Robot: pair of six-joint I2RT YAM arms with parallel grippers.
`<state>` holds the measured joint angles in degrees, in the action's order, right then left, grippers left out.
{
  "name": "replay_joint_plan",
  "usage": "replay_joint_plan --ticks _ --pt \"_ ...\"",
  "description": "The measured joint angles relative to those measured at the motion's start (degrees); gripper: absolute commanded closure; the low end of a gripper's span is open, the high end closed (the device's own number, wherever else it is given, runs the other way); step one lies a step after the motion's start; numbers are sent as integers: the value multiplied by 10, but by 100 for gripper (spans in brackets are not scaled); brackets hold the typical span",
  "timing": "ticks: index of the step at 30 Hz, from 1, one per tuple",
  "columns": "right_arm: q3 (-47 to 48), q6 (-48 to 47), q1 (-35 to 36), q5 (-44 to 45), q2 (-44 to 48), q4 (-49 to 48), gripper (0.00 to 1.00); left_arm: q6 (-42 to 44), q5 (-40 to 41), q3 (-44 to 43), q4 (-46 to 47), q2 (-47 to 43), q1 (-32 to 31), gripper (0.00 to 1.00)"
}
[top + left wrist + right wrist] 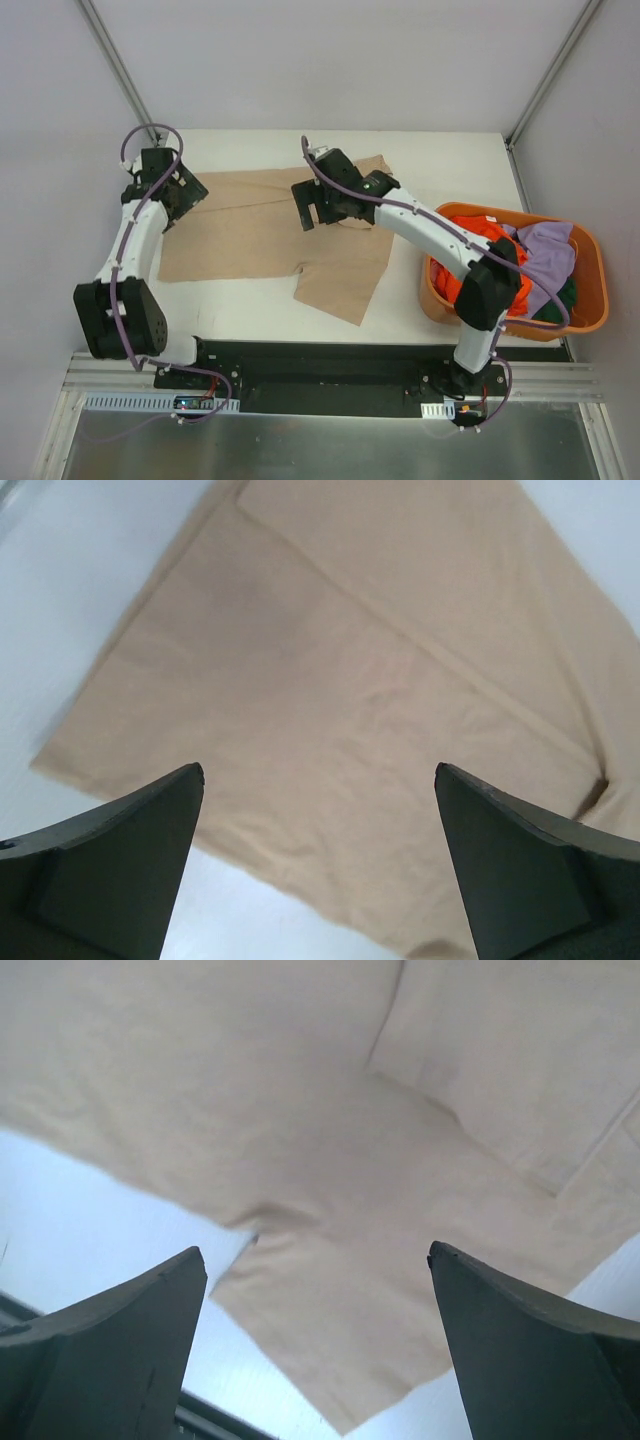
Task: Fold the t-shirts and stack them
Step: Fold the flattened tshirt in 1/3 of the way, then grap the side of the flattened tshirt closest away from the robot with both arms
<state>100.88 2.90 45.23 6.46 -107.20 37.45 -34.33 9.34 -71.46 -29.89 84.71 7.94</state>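
A tan t-shirt (260,230) lies spread flat on the white table, one sleeve pointing toward the near edge (345,285). It fills the left wrist view (330,680) and the right wrist view (330,1160). My left gripper (190,195) hovers over the shirt's left edge, open and empty (318,780). My right gripper (310,210) hovers over the shirt's middle, open and empty (315,1260). Orange (470,260), lavender (548,258) and dark green (565,295) t-shirts are bunched in the basket at right.
An orange plastic basket (595,290) stands at the table's right edge, next to my right arm's elbow. A black rail (330,370) runs along the near edge. Grey walls enclose the table.
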Motion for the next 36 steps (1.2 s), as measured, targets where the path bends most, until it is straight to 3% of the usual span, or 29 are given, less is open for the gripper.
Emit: replay_joint_plan --ticks 7,16,21,25,36 --pt "-155 3 60 25 121 -6 4 -39 11 167 -21 -149 -41 1" --pt "-353 4 90 32 249 -47 4 -110 60 285 -71 -287 -41 1" --pt "-437 -2 94 24 339 -66 4 -163 89 338 -90 -297 -33 2" --pt "-464 -2 101 21 376 -74 4 -195 108 361 -98 -286 -16 10" --pt "-498 -23 164 31 377 -90 4 -216 129 389 -27 -219 5 11"
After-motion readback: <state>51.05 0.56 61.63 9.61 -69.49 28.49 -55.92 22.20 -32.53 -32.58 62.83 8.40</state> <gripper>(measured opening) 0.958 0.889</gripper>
